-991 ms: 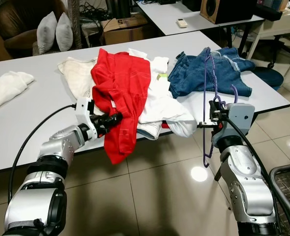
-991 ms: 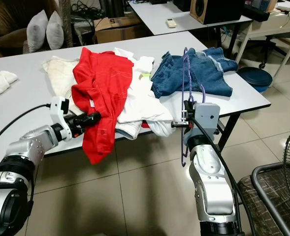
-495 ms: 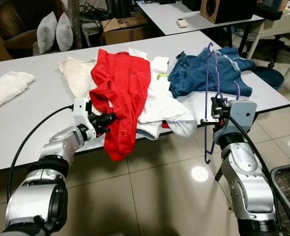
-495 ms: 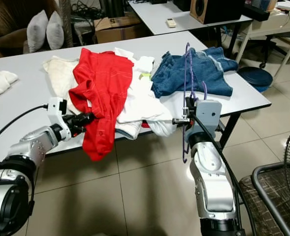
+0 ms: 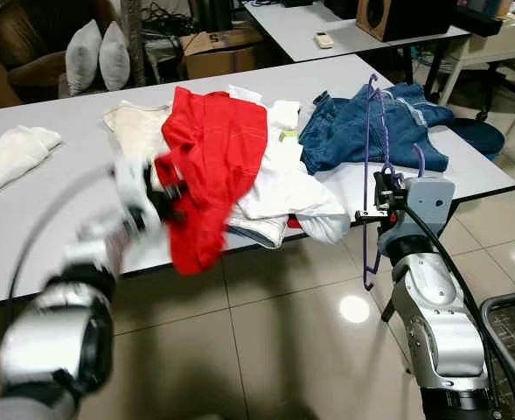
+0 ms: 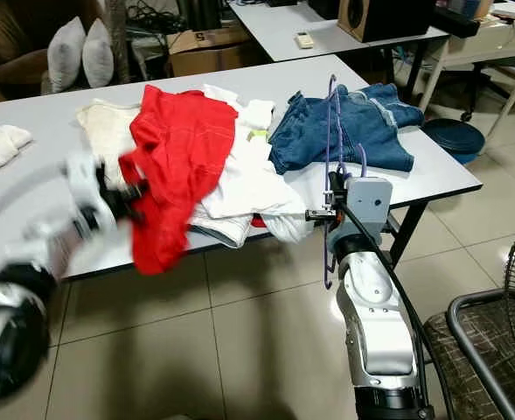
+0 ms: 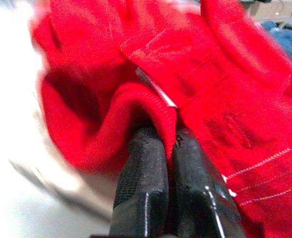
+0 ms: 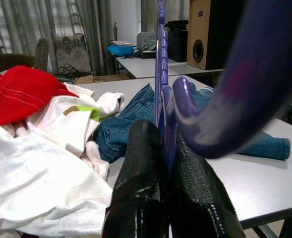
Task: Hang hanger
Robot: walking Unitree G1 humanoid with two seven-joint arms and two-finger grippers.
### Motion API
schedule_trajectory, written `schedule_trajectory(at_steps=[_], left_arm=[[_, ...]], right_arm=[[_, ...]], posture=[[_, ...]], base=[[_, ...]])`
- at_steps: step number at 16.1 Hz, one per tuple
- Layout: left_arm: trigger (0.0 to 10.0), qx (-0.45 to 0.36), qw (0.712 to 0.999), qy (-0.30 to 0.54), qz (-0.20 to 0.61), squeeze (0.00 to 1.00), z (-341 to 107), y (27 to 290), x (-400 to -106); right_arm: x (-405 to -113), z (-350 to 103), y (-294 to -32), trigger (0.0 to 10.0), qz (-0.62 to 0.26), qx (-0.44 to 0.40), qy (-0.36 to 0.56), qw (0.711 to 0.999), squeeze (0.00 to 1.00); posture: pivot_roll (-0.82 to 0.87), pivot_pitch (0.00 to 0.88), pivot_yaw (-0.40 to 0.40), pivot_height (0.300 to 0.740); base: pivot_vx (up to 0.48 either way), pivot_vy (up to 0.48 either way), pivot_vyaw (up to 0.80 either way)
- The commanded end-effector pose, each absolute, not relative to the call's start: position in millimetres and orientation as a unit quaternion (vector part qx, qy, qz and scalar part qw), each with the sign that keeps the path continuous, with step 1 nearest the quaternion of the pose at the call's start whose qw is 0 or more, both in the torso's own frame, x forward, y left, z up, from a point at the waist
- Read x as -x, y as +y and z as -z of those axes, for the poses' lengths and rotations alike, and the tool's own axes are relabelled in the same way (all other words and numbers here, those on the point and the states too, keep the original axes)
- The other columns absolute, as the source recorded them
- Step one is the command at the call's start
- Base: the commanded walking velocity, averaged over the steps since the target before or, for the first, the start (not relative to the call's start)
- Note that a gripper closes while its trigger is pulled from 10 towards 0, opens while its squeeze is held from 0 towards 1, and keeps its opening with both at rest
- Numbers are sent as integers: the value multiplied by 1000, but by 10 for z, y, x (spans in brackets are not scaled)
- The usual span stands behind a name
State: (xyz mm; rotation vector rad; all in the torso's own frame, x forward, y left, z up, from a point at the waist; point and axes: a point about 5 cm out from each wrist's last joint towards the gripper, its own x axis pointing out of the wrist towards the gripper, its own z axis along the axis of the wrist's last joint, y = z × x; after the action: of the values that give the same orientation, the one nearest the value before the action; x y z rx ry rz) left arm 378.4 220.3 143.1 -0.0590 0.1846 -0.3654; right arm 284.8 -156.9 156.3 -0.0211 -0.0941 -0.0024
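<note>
While my right gripper (image 5: 381, 194) clamps the upright purple hanger (image 5: 370, 157), the blurred left gripper (image 7: 168, 148) apparently pinches the red shirt (image 5: 206, 157), well left of it.

Your two head views look forward and down from above the arms, taking in the table (image 5: 56, 197) and its clothes ahead of both grippers; they share nearly the same scene, slightly offset sideways. Your left wrist camera sits very close behind the left gripper (image 7: 168, 141), facing along it into the red garment (image 7: 225, 84). Your right wrist camera looks along the right gripper (image 8: 163, 144), past the purple hanger (image 8: 160, 54), toward the jeans (image 8: 131, 119) beyond.
</note>
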Motion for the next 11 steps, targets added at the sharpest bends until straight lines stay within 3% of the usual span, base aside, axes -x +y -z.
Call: schedule_trajectory(at_steps=[1,4,5,6,7,8,9,11], left_arm=[[0,-128,973,46,185,0,-1778,2194,-3901],[0,-248,952,-45,174,0,-2316,2126,-4013],[0,-318,924,-109,184,0,-2599,2021,-4019],[0,-335,913,-132,191,0,-2687,1974,-4011],[0,-381,878,-191,219,0,-2832,1834,-3960],[0,-395,849,-189,297,0,-2699,1671,-3899],[0,-409,830,-132,355,0,-2385,1599,-3867],[0,-453,814,-66,358,0,-2070,1661,-3849]], right_arm=[[-2885,-1608,-1527,10000,-11,10,-58,998,0],[-2889,-1624,-1519,10000,-12,12,-63,998,0],[-2881,-1630,-1525,10000,-11,13,-67,998,0],[-2877,-1632,-1528,10000,-10,13,-68,998,0],[-2865,-1636,-1537,10000,-7,9,-73,997,0],[-2856,-1629,-1543,10000,-5,8,-73,997,0],[-2856,-1623,-1542,10000,-5,8,-72,997,0],[-2859,-1629,-1540,10000,-6,10,-73,997,0]], posture=[[-174,0,102,740],[-177,0,106,740],[-181,0,113,740],[-181,0,113,740],[-181,0,114,740],[-181,0,116,740],[-180,0,115,740],[-185,0,114,740]], base=[[0,0,0],[0,0,0],[0,0,0],[0,0,0],[0,0,0],[0,0,0],[0,0,0],[0,0,0]])
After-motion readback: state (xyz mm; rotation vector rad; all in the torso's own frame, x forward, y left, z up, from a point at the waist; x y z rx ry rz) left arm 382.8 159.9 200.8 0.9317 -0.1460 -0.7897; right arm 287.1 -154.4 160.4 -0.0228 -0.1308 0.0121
